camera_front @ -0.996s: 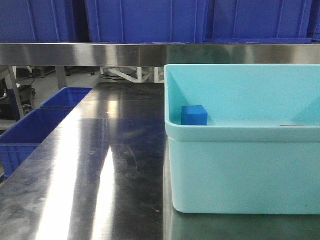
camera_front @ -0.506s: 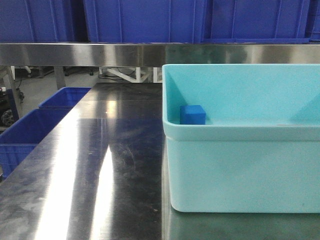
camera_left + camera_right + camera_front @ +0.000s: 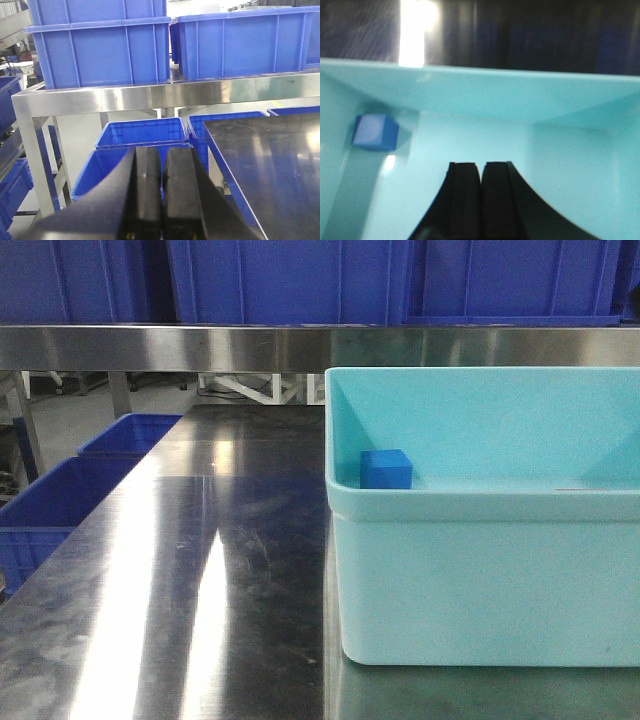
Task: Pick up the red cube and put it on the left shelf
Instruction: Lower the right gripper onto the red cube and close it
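The red cube shows in none of the views. The left shelf is a stainless-steel rack rail carrying large blue crates; in the front view the left shelf spans the back. My left gripper is shut on nothing, hanging beside the table's left edge over floor-level blue crates. My right gripper is shut and empty, above a light cyan bin. A blue cube lies in the bin's far left corner, left of the gripper; the blue cube also shows from the front.
The cyan bin stands on the steel tabletop at the right. Open blue crates sit low beside the table's left edge, with matching floor crates below the left gripper. A rack leg stands at the left.
The front view has shifted slightly, so the bin and blue cube sit a little further left. A thin red streak at the bin's near rim a second ago still shows.
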You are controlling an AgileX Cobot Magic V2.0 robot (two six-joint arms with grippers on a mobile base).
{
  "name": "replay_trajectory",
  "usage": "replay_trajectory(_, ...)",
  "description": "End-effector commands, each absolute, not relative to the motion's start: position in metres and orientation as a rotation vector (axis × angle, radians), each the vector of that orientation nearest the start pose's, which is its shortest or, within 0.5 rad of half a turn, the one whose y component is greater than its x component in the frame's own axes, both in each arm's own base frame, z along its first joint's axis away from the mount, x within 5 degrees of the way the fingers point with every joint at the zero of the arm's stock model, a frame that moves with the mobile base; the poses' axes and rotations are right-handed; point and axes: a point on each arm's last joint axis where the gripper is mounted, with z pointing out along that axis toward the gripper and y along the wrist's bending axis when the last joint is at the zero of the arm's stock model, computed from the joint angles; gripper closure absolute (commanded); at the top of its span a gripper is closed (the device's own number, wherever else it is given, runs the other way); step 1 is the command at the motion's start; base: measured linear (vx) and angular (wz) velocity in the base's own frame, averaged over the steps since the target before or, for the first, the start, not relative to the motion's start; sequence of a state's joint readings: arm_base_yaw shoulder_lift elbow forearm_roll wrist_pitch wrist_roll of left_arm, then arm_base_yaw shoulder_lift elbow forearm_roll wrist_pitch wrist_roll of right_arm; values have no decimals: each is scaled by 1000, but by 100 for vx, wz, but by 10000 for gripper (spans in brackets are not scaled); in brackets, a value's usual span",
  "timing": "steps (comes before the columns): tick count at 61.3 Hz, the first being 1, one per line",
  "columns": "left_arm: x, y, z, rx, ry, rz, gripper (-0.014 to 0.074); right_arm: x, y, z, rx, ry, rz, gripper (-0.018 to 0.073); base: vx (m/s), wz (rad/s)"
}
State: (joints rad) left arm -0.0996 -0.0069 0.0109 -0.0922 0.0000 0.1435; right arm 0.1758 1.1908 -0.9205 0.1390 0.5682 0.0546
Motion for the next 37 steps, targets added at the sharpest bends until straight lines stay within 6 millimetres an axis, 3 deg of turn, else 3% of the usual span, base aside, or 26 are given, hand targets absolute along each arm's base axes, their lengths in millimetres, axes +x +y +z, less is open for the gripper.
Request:
replay_trajectory(1, 57, -5, 210, 101, 1431, -40, 491, 250, 64, 325, -97, 2263, 293, 479, 0, 0)
replay_trajectory(10, 57, -5, 210, 101, 1431, -40, 491, 256, 80, 308, -173, 2332, 297, 384, 0, 0)
replay_trajectory(18, 57, -5, 210, 101, 1431, -40, 491, 261, 84, 298, -206, 2369, 281, 137, 0, 0)
replay_trajectory(24, 57, -5, 210, 101, 1431, -40, 491, 263, 85, 294, -208, 2385, 277, 1, 0, 0)
replay_trajectory(28, 57, -5, 210, 101, 1431, -40, 491, 264, 85, 292, -211, 2400, 274, -39, 0, 0)
replay_trajectory(37, 57, -5, 210, 101, 1431, -40, 491, 265, 85, 284, -225, 2455, 256, -34, 0, 0)
